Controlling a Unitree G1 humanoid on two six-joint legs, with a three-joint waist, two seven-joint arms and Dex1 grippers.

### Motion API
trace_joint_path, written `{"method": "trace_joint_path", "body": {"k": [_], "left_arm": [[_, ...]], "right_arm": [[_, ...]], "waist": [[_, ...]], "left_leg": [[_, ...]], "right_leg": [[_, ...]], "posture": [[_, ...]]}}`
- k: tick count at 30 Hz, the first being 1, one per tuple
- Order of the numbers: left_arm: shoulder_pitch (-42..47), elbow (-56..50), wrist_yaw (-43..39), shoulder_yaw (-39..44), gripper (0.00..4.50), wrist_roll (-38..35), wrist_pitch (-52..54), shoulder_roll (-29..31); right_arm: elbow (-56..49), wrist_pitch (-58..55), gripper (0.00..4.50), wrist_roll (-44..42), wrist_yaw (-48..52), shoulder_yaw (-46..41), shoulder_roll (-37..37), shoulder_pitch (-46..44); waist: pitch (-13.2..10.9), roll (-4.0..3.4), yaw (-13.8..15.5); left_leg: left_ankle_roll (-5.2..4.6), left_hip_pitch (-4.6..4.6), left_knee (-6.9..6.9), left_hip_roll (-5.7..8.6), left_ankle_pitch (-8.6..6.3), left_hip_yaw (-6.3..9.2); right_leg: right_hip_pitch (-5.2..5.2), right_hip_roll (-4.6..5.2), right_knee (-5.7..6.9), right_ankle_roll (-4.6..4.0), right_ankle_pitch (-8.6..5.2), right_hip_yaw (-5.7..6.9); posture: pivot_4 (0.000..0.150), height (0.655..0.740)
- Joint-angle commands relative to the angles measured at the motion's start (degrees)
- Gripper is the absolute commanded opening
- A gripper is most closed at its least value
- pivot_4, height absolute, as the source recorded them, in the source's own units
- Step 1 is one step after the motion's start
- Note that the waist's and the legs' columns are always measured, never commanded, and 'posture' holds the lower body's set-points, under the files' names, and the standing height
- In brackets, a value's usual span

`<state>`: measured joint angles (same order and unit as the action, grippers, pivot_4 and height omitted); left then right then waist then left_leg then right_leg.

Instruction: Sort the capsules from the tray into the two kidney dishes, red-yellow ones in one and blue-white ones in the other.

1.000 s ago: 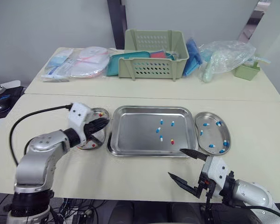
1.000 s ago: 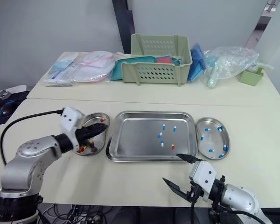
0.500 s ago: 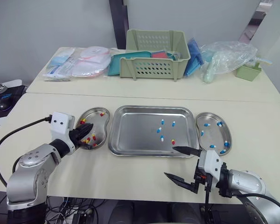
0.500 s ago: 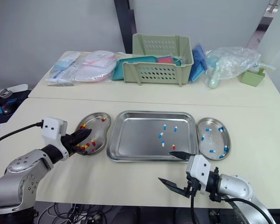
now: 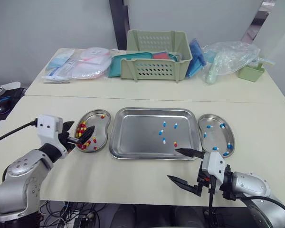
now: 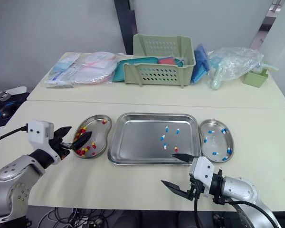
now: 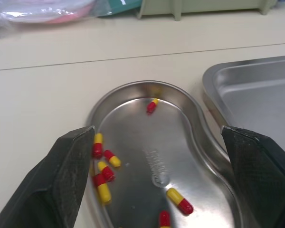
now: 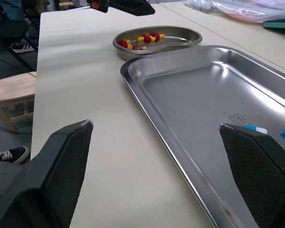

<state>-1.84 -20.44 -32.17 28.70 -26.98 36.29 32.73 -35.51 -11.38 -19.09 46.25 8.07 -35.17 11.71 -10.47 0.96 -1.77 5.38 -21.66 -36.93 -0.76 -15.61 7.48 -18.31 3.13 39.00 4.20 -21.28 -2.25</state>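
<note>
At the lower left of the head view the left hand is pulling back from the left kidney dish. A second ago its fingers were reaching down into the dish; now they are standing apart and empty, tips just over the dish's left rim. The wrist view is showing the same: both fingers are spread wide, with nothing between them but the dish below. Judging by that, a drop has just been made, and the red-yellow capsules are lying gathered in the dish's left half.

In the middle of the frame the tray is holding what is left to sort: four blue-white capsules and one last red-yellow capsule, all in its right half.

Below the tray's lower right corner the right hand is hovering over the worktop. Its fingers are wide apart and carrying nothing, much where they were half a second ago.

At the right, just beside the tray, the right kidney dish is already holding several blue-white ones. The four in the tray look like the right hand's job, lying nearest it.
</note>
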Motion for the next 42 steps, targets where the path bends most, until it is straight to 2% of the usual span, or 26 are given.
{"method": "trace_joint_path", "body": {"k": [1, 4, 5, 11, 15, 20, 25, 37, 42], "left_arm": [[-2.38, -0.50, -3.26, 6.36, 4.26, -2.92, -2.83, 2.37], [-5.01, 2.81, -4.74, 9.95, 4.26, -2.27, -5.84, 3.85], [-5.85, 4.16, -4.77, 10.97, 4.38, -1.67, -7.03, 4.22], [-14.35, 12.90, -11.07, 14.99, 4.38, -0.51, -13.37, 6.58], [-19.24, 18.39, -14.30, 15.11, 4.38, 0.92, -18.22, 7.24], [-21.64, 22.02, -15.82, 14.78, 4.38, 1.65, -21.98, 7.09], [-23.24, 22.39, -15.77, 14.63, 4.38, 1.63, -23.56, 6.33], [-27.25, 16.83, -16.45, 14.89, 4.38, -0.31, -23.30, 5.34], [-31.47, 10.16, -24.89, 10.30, 4.38, 1.01, -27.72, 7.16]], "right_arm": [[-1.55, 0.48, 4.50, -1.13, 0.70, -2.33, -1.30, 0.18], [-1.83, 0.28, 4.50, -1.98, 1.10, -5.62, -3.20, 1.19], [-1.89, 0.04, 4.50, -2.72, 1.32, -7.67, -3.98, 1.75], [0.99, -1.29, 4.50, -7.97, 6.00, -24.05, -9.78, 8.22], [9.42, -0.89, 4.50, -8.87, 11.73, -35.21, -14.29, 11.43], [22.12, 2.73, 4.50, -6.69, 19.47, -43.42, -20.23, 11.36], [29.65, 4.21, 4.50, -5.91, 22.34, -44.15, -23.86, 7.16], [30.15, 3.28, 4.50, -4.70, 23.92, -40.95, -23.68, 4.62], [30.54, 3.33, 4.50, -4.49, 24.25, -40.96, -23.60, 4.54]], "waist": [[0.00, 0.00, 0.00], [0.00, 0.00, 0.04], [0.00, 0.00, 0.05], [0.00, 0.02, 0.07], [-0.03, 0.07, 0.08], [-0.04, 0.06, 0.05], [-0.04, 0.07, -0.13], [-0.04, 0.07, -0.07], [-0.05, 0.07, -0.06]], "left_leg": [[0.00, 0.00, 0.00, 0.00, 0.00, -0.01], [0.00, 0.00, 0.01, 0.00, 0.00, -0.01], [0.00, 0.00, 0.01, 0.00, 0.00, -0.03], [-0.02, 0.00, 0.03, 0.00, -0.01, -0.07], [-0.02, 0.01, 0.05, -0.01, -0.02, -0.19], [-0.03, 0.05, 0.06, -0.02, -0.02, -0.24], [-0.03, 0.05, 0.09, -0.05, -0.02, -0.29], [-0.02, 0.04, 0.09, -0.05, -0.02, -0.32], [-0.02, 0.04, 0.09, -0.05, -0.02, -0.35]], "right_leg": [[0.00, 0.00, 0.00, 0.00, 0.00, -0.01], [0.00, 0.00, -0.01, 0.00, 0.00, -0.01], [0.00, 0.01, -0.01, 0.00, 0.00, -0.01], [0.00, 0.01, -0.04, 0.00, 0.00, -0.03], [0.01, 0.03, -0.06, 0.00, 0.00, -0.09], [0.04, 0.04, -0.04, 0.00, 0.00, -0.10], [0.02, 0.03, -0.05, -0.01, 0.00, -0.12], [0.02, 0.04, -0.06, 0.00, 0.00, -0.15], [0.02, 0.04, -0.06, 0.00, 0.00, -0.16]], "posture": [[0.150, 0.7400], [0.150, 0.7400], [0.150, 0.7400], [0.150, 0.7400], [0.150, 0.7400], [0.150, 0.7400], [0.150, 0.7400], [0.150, 0.7400], [0.150, 0.7400]]}}
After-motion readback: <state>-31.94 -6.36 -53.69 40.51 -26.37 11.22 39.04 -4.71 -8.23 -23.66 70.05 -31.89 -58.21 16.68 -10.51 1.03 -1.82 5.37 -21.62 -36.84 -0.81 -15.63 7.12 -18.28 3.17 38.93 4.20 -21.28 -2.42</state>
